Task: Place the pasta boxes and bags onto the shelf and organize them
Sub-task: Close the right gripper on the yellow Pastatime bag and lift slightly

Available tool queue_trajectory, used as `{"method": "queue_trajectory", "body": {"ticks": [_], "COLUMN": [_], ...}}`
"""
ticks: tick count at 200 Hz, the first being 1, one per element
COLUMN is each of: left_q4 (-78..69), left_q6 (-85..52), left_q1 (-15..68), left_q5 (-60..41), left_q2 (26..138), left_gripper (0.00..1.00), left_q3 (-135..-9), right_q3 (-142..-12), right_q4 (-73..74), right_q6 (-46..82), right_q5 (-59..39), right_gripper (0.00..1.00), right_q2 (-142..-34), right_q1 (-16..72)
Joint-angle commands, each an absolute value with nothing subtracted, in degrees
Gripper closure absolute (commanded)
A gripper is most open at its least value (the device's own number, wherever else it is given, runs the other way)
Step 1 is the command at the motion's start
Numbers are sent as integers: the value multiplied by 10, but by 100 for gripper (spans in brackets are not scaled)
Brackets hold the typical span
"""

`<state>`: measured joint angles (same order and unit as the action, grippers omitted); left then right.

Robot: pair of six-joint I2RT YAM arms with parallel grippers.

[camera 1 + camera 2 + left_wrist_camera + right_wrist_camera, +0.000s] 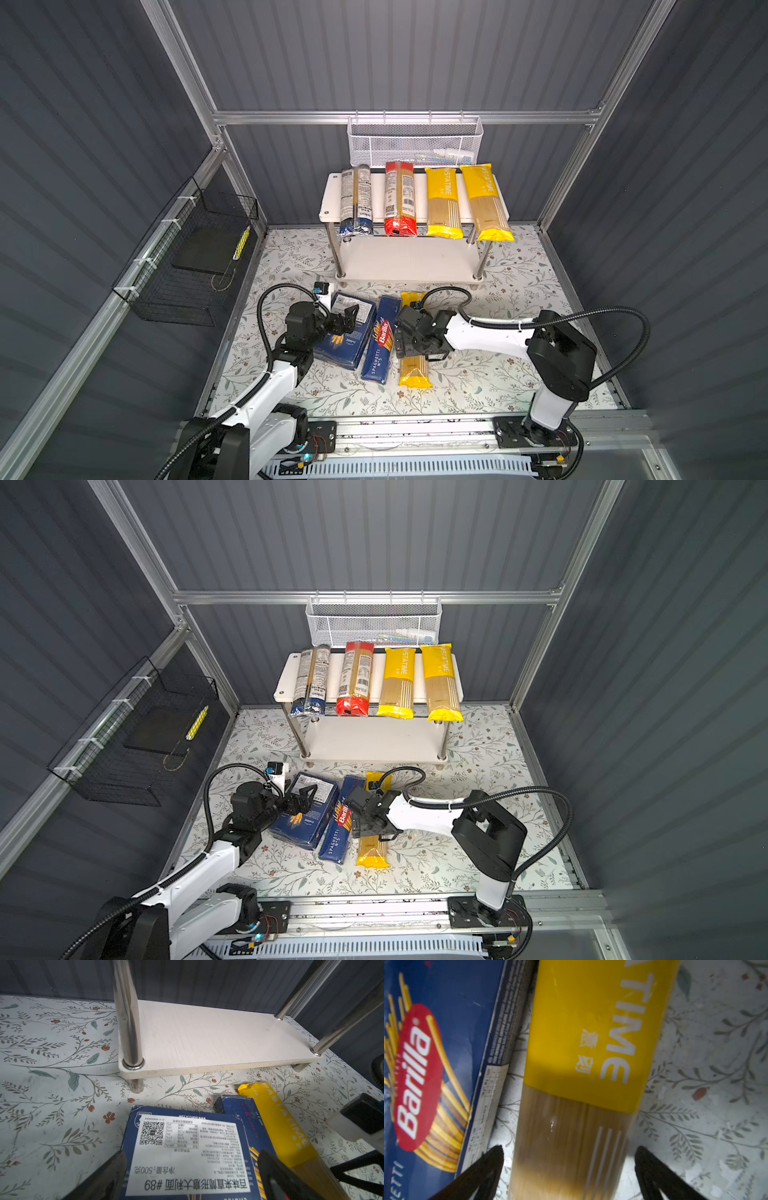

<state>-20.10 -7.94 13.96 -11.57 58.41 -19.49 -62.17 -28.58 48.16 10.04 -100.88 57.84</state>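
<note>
Right hand wide open, straddling the yellow PASTATIME packet.

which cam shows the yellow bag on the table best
The right wrist view: the yellow bag fills it, lettering and spaghetti plain, straddled by the open right gripper. In both top views that gripper hides its middle; only the ends show. The left wrist view catches its lettered end, slanted.

You've got bright, even overhead light on the white floral-print tabletop in both top views; the dark grey ribbed walls are dim. Right wrist pic: yellow-and-clear spaghetti bag is soft, w/ a shadow band across it and a small glare spot.
</note>
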Motion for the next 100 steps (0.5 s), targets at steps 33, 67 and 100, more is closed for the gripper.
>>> {"method": "queue_trajectory", "body": {"ticks": [33,67,100], "left_q4": [-191,-191,-191], "left_q6": [-72,-72,-72], "left_q1": [141,141,141], "left_q5": [-124,-124,-123], "left_q2": [585,586,586], "left_gripper": [1,1,1], "left_q3": [-212,-212,-212], "right_q3": [-639,-652,-661], "right_q4": [-306,-316,-340], "right_q6": [495,498,500], "right_q5": [100,102,104], "right_gripper": [1,1,1], "right_q2": [-1031,-1045,-1058], "right_q1": [576,575,572]}}
